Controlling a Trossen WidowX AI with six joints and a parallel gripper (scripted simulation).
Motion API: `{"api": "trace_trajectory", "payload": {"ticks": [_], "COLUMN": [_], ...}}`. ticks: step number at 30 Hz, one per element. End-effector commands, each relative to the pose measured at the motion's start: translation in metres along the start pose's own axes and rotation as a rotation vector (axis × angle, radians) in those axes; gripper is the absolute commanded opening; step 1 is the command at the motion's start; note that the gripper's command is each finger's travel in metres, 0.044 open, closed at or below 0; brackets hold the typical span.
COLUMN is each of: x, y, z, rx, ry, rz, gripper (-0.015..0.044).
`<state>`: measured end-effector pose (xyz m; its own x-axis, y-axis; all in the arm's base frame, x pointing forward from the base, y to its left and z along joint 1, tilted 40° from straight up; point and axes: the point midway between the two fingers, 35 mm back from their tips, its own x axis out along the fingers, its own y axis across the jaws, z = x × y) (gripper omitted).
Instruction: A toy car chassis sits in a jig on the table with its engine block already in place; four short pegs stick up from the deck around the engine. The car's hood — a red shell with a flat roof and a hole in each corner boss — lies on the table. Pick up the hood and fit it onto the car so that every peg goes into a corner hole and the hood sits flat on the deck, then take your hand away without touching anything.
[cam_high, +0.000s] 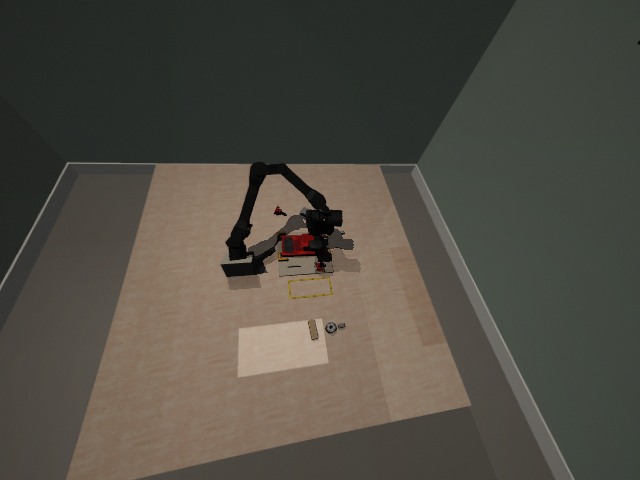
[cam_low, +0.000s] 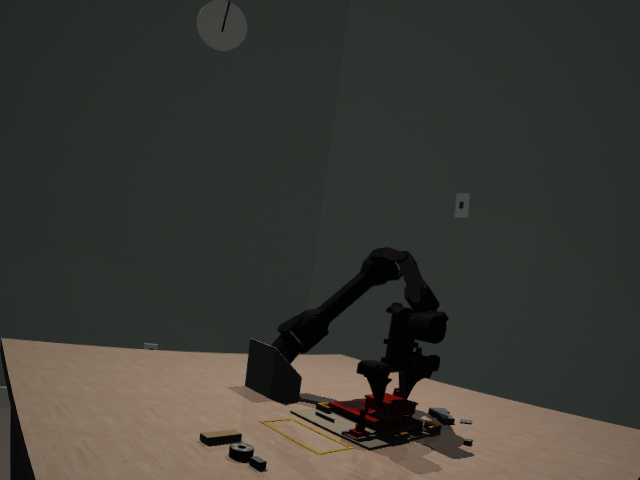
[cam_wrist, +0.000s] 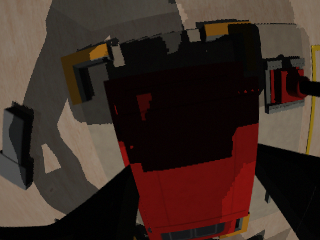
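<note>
Nearest the exterior camera, well in front of the gripper, a flat tan block (cam_low: 220, 437), a dark ring (cam_low: 240, 451) and a small dark cube (cam_low: 257, 462) lie in a loose row on the wooden table (cam_low: 103, 403). Between them and the gripper, a yellow outlined rectangle (cam_low: 306, 435) is marked on the table top, just beside the jig.

The gripper (cam_low: 391, 388) points straight down over the jig (cam_low: 330, 421), a flat pale plate with yellow corner brackets. Its two dark fingers (cam_low: 378, 384) are clamped on opposite sides of the red hood (cam_low: 390, 404), standing fairly wide because the hood fills the gap between them. The hood is low over the car chassis (cam_low: 356, 410) in the jig. In the wrist view the hood (cam_wrist: 194, 160) fills the middle of the picture, and the car's red front end and yellow corners show below it. Whether the hood rests fully flat on the deck cannot be told; the pegs and corner holes are hidden.

Just beyond the gripper, several small grey pieces (cam_low: 440, 413) lie on the table in its shadow. Farther back, the black arm (cam_low: 330, 310) bends up from its dark wedge-shaped base (cam_low: 271, 372). On the far wall hang a pale switch plate (cam_low: 461, 205) and, higher, a round clock (cam_low: 221, 24).
</note>
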<state>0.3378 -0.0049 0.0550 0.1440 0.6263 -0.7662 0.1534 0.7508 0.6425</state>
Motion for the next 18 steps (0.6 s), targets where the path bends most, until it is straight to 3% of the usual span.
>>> {"api": "trace_trajectory", "payload": {"ticks": [1, 18], "x": [0.0028, 0.01], "y": [0.0001, 0.0002], "z": [-0.0014, -0.0012], "rx": [0.008, 0.008], "ry": [0.003, 0.002], "rz": [0.006, 0.006], "gripper": [0.0, 0.0]}}
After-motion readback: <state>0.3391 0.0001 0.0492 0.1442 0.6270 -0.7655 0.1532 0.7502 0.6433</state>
